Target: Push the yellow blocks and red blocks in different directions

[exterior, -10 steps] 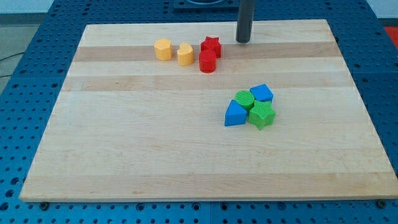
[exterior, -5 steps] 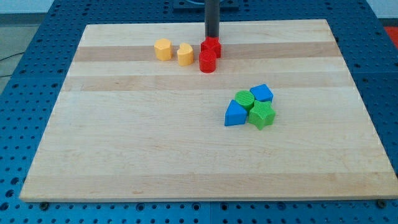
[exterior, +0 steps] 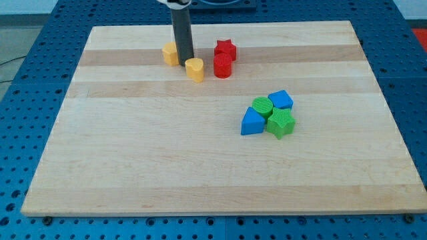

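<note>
My tip [exterior: 185,60] down between two yellow blocks — touching heart-shaped yellow block [exterior: 195,69] at its upper-left edge, other yellow block [exterior: 170,53] just beside rod on view's left, partly hidden. No jaws on this rig; bare rod only, nothing gripped. Red star [exterior: 225,49] and red cylinder [exterior: 222,66] sit together just right of yellows, apart from tip. Likely reason for placement: wedge position lets tip drive yellows away from reds. Blue and green cluster [exterior: 269,113] well apart, mid-board, not involved. Wooden board [exterior: 133,160] otherwise bare.
</note>
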### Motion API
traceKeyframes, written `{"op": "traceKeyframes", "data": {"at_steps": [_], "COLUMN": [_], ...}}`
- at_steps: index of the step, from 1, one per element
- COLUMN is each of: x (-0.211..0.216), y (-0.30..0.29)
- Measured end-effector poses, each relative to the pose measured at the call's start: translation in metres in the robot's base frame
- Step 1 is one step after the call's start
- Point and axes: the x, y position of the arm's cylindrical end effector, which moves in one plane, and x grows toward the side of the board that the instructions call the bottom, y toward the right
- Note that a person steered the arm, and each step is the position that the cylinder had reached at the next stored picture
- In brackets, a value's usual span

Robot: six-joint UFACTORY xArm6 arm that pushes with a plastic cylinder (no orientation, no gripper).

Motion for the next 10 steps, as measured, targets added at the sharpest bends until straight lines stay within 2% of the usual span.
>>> {"op": "traceKeyframes", "data": {"at_steps": [1, 3, 4, 5, 6, 7, 9, 10], "x": [0.010, -0.062, -0.061, -0.084, -0.094, -0.094, -0.082, -0.080], "y": [-0.001, -0.048, -0.018, -0.016, -0.054, -0.087, -0.056, -0.084]}}
